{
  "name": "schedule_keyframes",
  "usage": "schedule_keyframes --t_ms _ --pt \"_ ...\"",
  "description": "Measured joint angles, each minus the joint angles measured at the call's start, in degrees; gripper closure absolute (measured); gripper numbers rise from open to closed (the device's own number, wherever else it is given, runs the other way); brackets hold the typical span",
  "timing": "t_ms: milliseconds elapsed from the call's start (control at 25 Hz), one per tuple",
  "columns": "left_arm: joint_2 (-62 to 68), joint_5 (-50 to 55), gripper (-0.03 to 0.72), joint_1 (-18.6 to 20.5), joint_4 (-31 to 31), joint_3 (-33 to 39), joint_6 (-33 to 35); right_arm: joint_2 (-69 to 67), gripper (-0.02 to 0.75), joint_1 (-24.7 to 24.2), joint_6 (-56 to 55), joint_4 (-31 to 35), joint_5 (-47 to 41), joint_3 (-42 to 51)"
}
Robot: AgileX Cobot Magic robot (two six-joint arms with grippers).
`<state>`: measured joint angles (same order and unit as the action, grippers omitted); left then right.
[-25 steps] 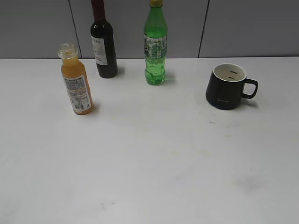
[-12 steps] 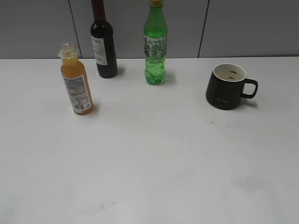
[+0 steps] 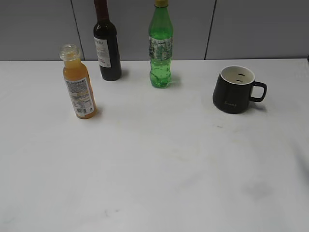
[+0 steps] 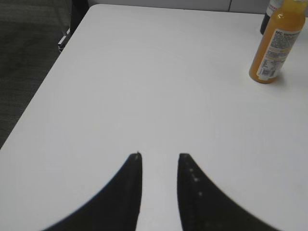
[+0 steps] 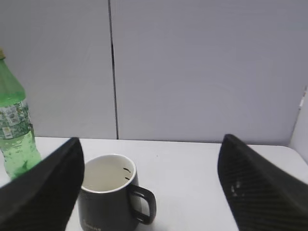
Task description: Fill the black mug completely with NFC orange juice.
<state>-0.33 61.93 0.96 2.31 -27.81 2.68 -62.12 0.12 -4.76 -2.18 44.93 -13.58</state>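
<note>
Nothing on the white table [image 3: 159,169] has moved since a moment ago. Both bottles, the juice and the mug sit in the same spots. The black mug [image 3: 235,89] stands on the right, empty. The NFC orange juice [image 3: 78,83] stands far off on the left. The left gripper [image 4: 159,156] has a small gap between its fingers. The right gripper [image 5: 149,159] is spread wide, still well away from the mug, holding nothing.

Black mug [image 3: 233,90] with white inside, orange juice bottle [image 3: 78,86], green bottle [image 3: 160,47], white table [image 3: 159,159].
</note>
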Motion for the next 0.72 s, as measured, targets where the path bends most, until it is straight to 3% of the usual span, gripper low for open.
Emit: schedule_keyframes --t_ms 240,440,720 --pt "0.0 0.0 0.484 0.0 0.0 0.0 0.0 -23.31 0.088 -0.01 0.88 -0.54 21.26 -0.36" --pt "0.0 0.0 0.484 0.0 0.0 0.0 0.0 -38.66 0.09 -0.01 1.28 0.31 23.53 -2.93" --pt "0.0 0.0 0.484 0.0 0.0 0.0 0.0 -49.92 0.09 -0.2 2.67 1.02 23.82 -9.89"
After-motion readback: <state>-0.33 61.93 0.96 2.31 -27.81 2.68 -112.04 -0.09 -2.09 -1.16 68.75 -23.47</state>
